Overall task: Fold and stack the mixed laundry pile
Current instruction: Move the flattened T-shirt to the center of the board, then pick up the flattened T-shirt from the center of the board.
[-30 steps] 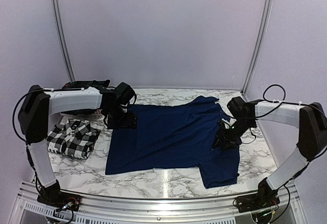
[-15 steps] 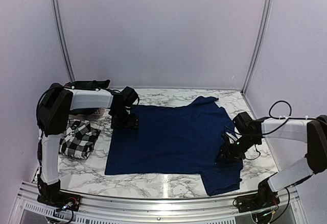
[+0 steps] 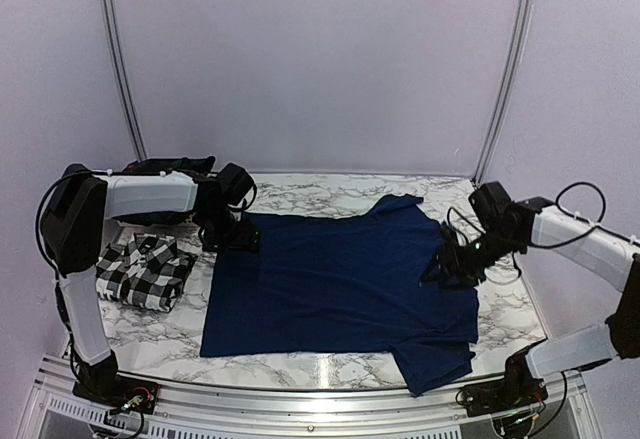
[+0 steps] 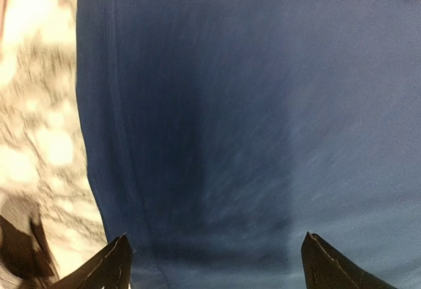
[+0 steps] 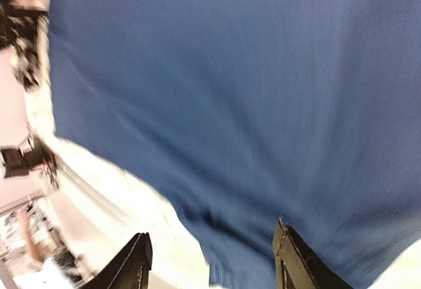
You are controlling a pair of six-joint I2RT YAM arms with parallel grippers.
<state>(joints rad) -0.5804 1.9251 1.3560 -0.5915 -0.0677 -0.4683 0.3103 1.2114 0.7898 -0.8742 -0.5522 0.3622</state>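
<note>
The right hand [image 3: 452,264] has pulled back from the near sleeve, fingers apart. The left hand [image 3: 230,236], also spread, sits at the far-left corner of the navy T-shirt [image 3: 335,279], flat mid-desk [image 3: 330,191].

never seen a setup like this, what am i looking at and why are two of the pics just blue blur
Two robot arms stand at the near edge of a marble table. The wide picture is from a camera above and behind them; the two blue ones are from cameras on each wrist, looking past the fingertips. The blue is a navy T-shirt spread flat. A black-and-white checked shirt lies at the left, a dark garment behind it. The left pincer and right pincer are at opposite sides of the T-shirt, both open, holding nothing.
</note>
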